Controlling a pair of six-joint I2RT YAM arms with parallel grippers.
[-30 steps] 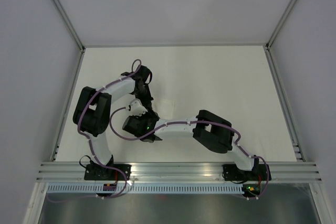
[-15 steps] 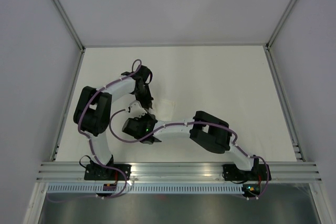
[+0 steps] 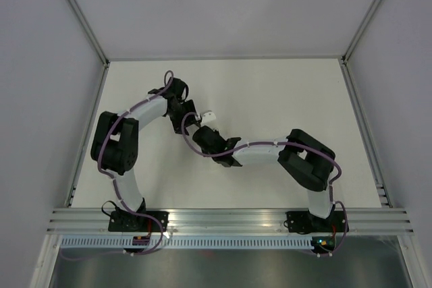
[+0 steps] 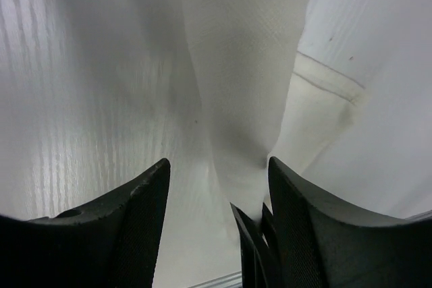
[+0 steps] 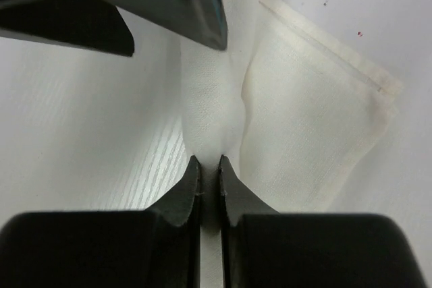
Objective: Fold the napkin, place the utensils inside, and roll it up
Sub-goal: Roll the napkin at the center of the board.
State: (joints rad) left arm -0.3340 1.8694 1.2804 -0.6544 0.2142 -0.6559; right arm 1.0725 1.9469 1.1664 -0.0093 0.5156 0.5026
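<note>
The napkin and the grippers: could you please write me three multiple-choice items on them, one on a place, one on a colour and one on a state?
1. In the top view, where on the table is the napkin?
A. left of the middle
B. in the far right corner
C. on the near rail

2. What colour is the napkin?
A. teal
B. purple
C. white

3. How does the right gripper stand?
A. wide open above the cloth
B. shut on a raised fold of the napkin
C. out of every view

Key:
1 A, the top view shows it left of centre.
2 C, both wrist views show white cloth.
3 B, the right wrist view shows it pinching the fold.
</note>
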